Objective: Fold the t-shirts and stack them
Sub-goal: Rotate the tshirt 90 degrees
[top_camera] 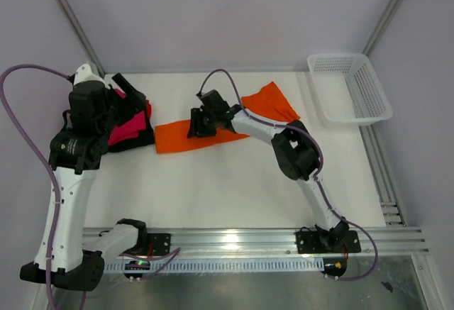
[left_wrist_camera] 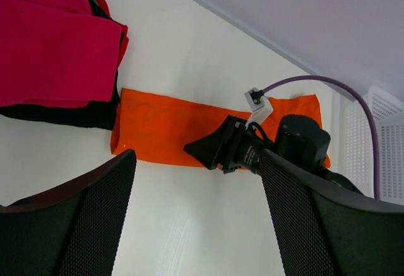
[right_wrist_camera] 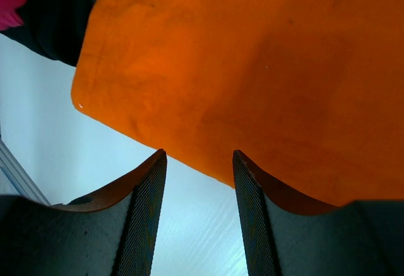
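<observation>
The orange t-shirt (top_camera: 181,138) lies flat on the white bench (top_camera: 234,182), folded down to a long narrow strip. It runs across the far half of the bench, from near the left edge up toward the far right, and the right end spreads wider and sits at an angle. Its left end comes right up beside the other two shirts, though I can't tell whether it touches them.

Those two are piled near the bench's far left corner. The pink t-shirt (left_wrist_camera: 50,42) sits folded on top of the black t-shirt (left_wrist_camera: 63,113), and the black cloth shows along the pile's near edge.

The right tool (right_wrist_camera: 197,156) is down low over the middle of the orange strip, at its near edge. Its two fingers stand partly apart with a plain gap between them. The cloth's edge runs across that gap, flat on the bench, and from here nothing looks pinched.

The left tool (left_wrist_camera: 197,154) hangs in the air over the pink and black pile. Its fingers are spread wide and there is nothing between them.

A white mesh basket (top_camera: 339,57) stands at the far right corner of the bench, well apart from all three shirts
</observation>
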